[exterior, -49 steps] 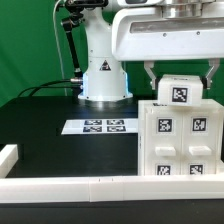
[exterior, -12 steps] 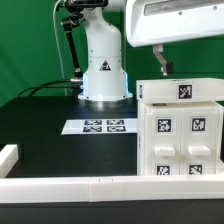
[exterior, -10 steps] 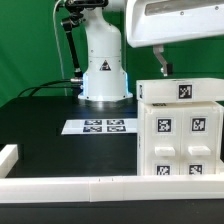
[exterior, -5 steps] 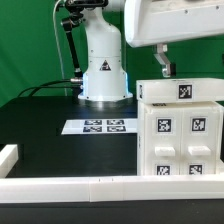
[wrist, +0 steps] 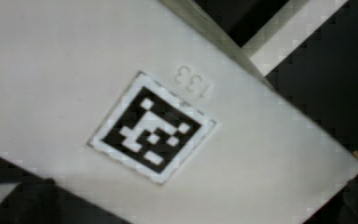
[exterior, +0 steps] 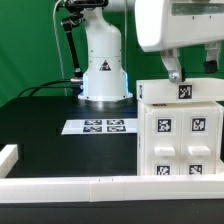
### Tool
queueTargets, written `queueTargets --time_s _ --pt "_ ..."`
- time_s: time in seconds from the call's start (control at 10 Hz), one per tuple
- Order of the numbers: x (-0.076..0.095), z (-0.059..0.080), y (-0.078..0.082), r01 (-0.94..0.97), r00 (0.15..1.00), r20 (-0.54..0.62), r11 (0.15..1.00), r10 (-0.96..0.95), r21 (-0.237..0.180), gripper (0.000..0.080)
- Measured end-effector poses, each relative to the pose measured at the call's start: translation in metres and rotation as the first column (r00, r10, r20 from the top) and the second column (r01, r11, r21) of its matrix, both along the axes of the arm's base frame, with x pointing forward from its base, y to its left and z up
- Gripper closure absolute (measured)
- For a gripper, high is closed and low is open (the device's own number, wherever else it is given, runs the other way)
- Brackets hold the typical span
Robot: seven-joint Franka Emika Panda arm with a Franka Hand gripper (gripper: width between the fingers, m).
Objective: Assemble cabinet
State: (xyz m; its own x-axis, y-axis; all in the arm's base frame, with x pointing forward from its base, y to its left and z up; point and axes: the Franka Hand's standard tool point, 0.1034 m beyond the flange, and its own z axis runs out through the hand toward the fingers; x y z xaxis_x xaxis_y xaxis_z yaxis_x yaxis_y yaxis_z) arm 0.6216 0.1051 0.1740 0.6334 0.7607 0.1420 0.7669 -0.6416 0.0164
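The cabinet (exterior: pixel 180 135) is a large white box with black-and-white tags on its front and top, standing on the black table at the exterior view's right. My gripper (exterior: pixel 190 68) hangs just above the cabinet's top panel, jaws apart and empty, one finger (exterior: pixel 172 66) clear of the top. The wrist view looks straight down on a white cabinet panel (wrist: pixel 247 150) with one tag (wrist: pixel 162 130). My fingertips show at the bottom corners there.
The robot base (exterior: pixel 102 70) stands at the back. The marker board (exterior: pixel 100 126) lies flat on the table in front of it. A white rail (exterior: pixel 70 186) runs along the front edge, with a white corner block (exterior: pixel 8 155) at the exterior view's left.
Earlier my gripper was around a tagged white block on top of the cabinet. Now the top sits flat, and the gripper is higher and has shifted toward the exterior view's right.
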Motion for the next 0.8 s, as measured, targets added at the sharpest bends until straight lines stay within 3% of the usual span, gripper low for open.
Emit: queueTargets --time_s 0.3,0.8 --pt "0.0 -0.001 -0.009 -0.244 0.969 0.014 0.968 0.245 -0.054 0.0003" --pt "0.001 -0.004 -0.022 -0.53 0.845 -0.001 0.837 0.535 -0.135 0.0003"
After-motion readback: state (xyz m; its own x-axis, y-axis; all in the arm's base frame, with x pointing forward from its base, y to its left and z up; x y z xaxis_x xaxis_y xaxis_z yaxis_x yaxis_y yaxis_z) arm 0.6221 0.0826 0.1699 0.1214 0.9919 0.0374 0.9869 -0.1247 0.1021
